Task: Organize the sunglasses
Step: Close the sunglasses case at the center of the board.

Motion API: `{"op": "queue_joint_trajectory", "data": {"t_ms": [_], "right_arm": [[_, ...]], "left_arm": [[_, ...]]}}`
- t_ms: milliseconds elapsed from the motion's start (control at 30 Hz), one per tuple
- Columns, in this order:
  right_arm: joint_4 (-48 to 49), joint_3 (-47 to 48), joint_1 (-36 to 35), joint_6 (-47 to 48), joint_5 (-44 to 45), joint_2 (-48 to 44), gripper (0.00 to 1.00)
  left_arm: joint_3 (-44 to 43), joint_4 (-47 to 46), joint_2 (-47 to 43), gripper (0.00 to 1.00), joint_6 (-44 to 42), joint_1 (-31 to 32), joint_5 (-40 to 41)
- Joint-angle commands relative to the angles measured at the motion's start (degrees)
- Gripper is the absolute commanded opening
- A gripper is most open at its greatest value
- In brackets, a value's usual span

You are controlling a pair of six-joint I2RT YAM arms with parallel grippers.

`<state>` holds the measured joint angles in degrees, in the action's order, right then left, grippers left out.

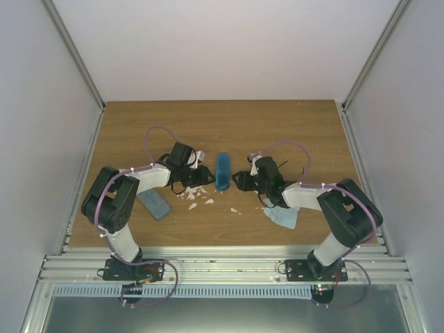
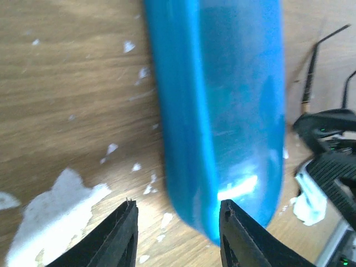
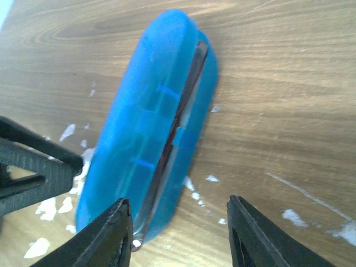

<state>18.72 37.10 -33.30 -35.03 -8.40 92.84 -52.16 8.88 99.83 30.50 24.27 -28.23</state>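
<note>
left gripper (image 2: pixel 178 203): jaws apart, gripping nothing
right gripper (image 3: pixel 179 200): same
sunglasses (image 3: pixel 181 105): reddish strip in the blue case (image 1: pixel 222 171) seam, mid-frame
tip: squeeze the gapped seam closed evenly, imo

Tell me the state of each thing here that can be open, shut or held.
Blue oval case, seam slightly ajar, resting on edge, not gripped.
Grey-blue rectangular case, shut, lying flat.
Left tool, open, empty.
Right tool, open, empty.

Blue case (image 2: pixel 222 100) just ahead of L gripper (image 2: pixel 178 204).
</note>
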Motion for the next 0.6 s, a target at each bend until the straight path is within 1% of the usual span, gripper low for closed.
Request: {"op": "queue_joint_trajectory", "data": {"t_ms": [0,67,100,300,400,567], "right_arm": [[-2.37,2.20,0.87,-2.51,-9.28,-0.57,0.52],[-2.69,3.22,0.97,-3.52,-10.68,0.28,0.57],[-3.45,4.04,1.01,-3.85,-10.97,0.93,0.58],[-8.78,8.54,0.96,-4.53,-9.26,5.34,0.58],[-10.32,9.95,0.97,-4.69,-9.14,7.22,0.55],[-12.78,11.06,0.99,-4.70,-7.90,7.88,0.44]], "left_arm": [[-0.58,-7.33,-0.65,0.42,2.29,0.23,-4.34],[-1.14,-8.24,0.31,0.43,2.59,0.19,-4.92],[-1.43,-8.42,0.93,0.45,2.63,0.20,-5.17],[-4.52,-7.92,6.29,0.47,1.87,0.21,-8.09],[-5.42,-7.33,8.31,0.48,1.56,0.25,-9.45],[-5.67,-6.53,10.02,0.47,1.75,0.25,-9.90]]}}
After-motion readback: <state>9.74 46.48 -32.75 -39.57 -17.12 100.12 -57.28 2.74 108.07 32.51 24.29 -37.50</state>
